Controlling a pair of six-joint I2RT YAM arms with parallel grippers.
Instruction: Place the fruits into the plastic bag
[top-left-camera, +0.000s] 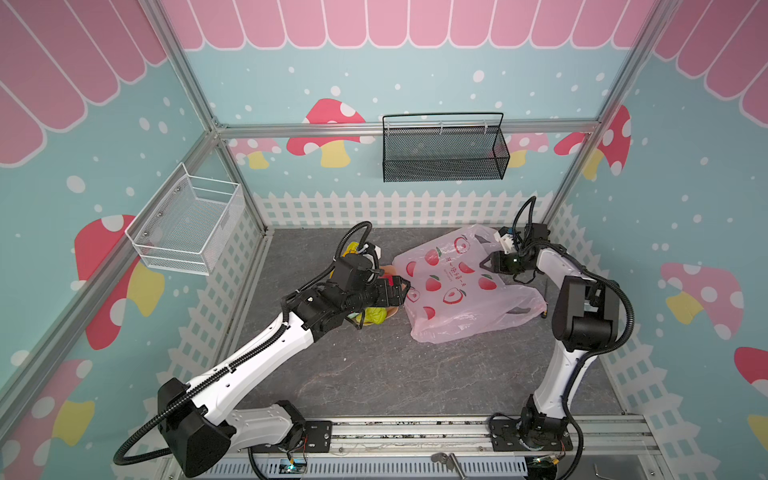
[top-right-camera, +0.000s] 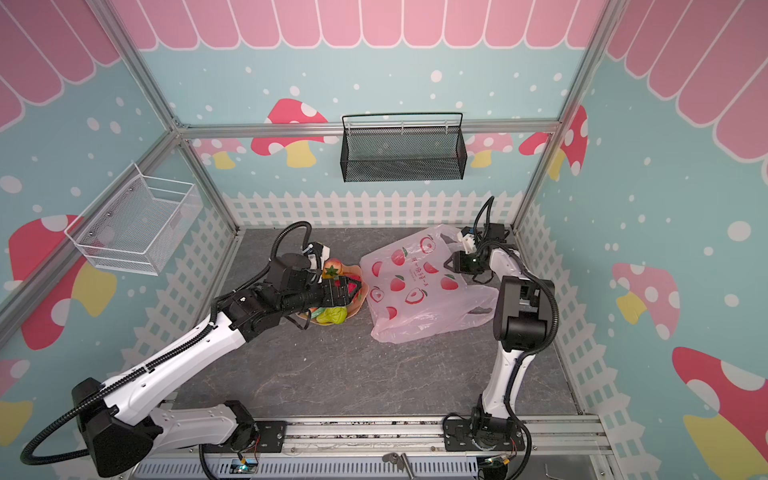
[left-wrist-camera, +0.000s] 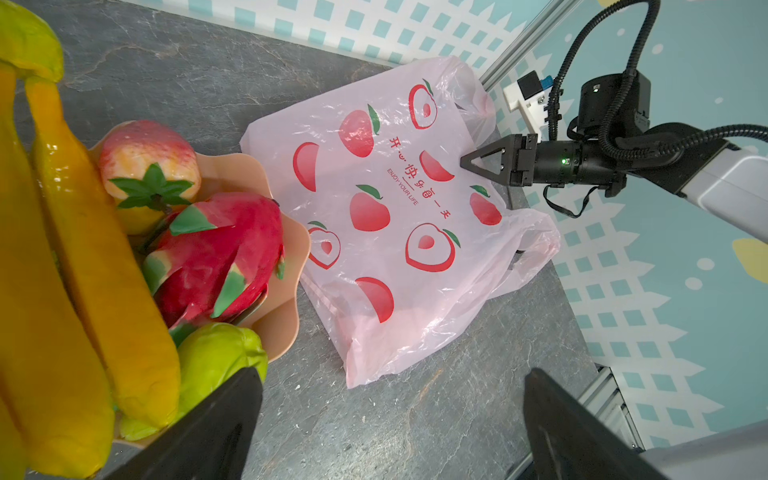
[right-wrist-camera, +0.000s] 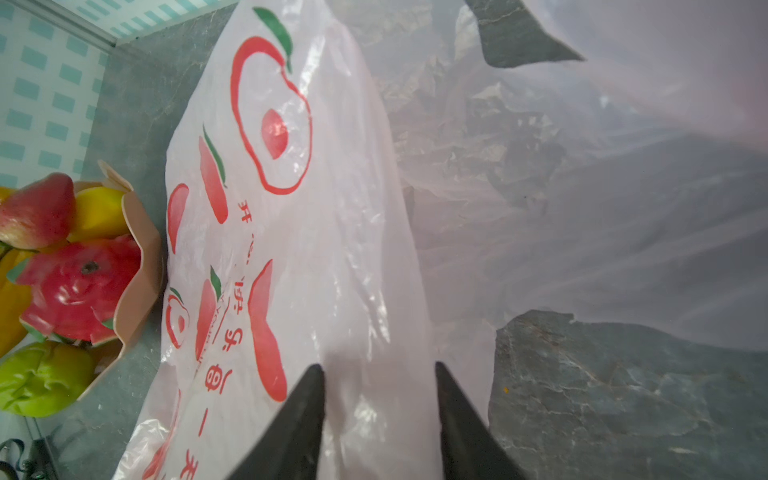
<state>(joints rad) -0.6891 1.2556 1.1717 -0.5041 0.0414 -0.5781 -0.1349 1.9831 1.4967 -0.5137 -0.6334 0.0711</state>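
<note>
In both top views one pale pink plastic bag (top-left-camera: 453, 299) lies on the grey bench (top-left-camera: 374, 374), so raise only its upper film to open the mouth. In the left wrist view you can count five toy fruits (left-wrist-camera: 195, 237) on one tan wavy dish (left-wrist-camera: 291, 266): yellow banana bunch (left-wrist-camera: 83, 270), peach (left-wrist-camera: 145, 145), orange fruit (left-wrist-camera: 133, 216), red dragon fruit (left-wrist-camera: 232, 232), green bell pepper; the left end effector (left-wrist-camera: 395, 374) stands spread, empty. In the right wrist view the right end effector (right-wrist-camera: 378, 365) has film between narrow jaws; if it pinches, I cannot tell.
</note>
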